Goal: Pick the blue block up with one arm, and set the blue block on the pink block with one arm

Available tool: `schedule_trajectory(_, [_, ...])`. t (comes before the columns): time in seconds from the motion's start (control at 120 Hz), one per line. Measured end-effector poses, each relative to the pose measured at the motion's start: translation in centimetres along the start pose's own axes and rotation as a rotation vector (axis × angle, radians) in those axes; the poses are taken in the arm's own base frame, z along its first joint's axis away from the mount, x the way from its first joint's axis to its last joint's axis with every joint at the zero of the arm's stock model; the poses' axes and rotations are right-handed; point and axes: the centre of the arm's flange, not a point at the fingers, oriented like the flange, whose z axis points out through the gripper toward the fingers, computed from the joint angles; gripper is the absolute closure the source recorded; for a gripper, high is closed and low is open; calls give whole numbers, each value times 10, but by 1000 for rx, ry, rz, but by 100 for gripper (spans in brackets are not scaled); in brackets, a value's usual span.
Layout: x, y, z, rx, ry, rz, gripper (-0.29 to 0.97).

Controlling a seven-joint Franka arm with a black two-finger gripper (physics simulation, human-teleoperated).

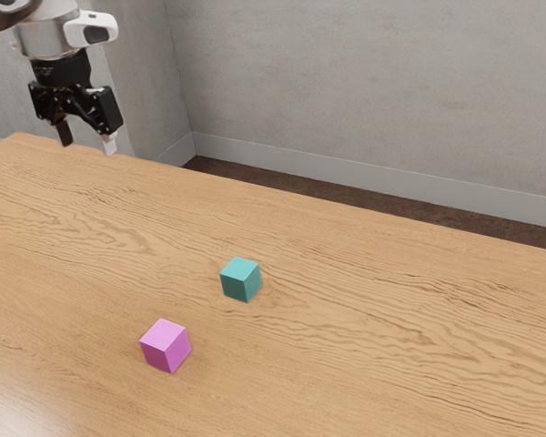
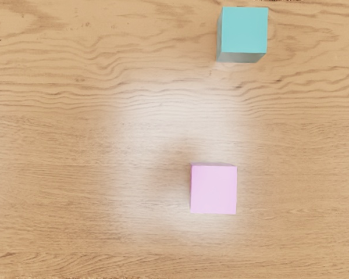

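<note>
Exterior view — gripper [image 1: 88,144] raised, jaws apart, empty; wrist view — blue block [image 2: 242,32], pink block [image 2: 214,189] separate.

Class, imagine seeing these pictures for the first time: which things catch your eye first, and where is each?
Two small cubes stand out on the wooden table: the blue block, rather teal, sits near the middle, and the pink block lies apart from it, nearer the camera and toward the exterior view's left. The gripper hangs open at the exterior view's upper left, empty and far from both.
</note>
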Motion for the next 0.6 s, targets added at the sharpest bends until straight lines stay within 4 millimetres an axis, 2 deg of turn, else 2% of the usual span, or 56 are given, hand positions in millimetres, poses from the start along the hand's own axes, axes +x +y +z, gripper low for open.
schedule_trajectory(0.158, [1,5,4,-1,-11,-80,0])
schedule_trajectory(0.217, [20,7,16,7,-33,-105,0])
schedule_trajectory(0.267, [47,26,30,18,-56,-95,0])
schedule_trajectory(0.333, [89,56,68,43,-111,-74,0])
schedule_trajectory(0.367, [112,68,95,61,-136,-64,0])
schedule_trajectory(0.433, [147,73,150,84,-177,-71,0])
schedule_trajectory(0.5, [165,72,187,93,-183,-83,0])
schedule_trajectory(0.6, [176,71,226,95,-166,-90,0])
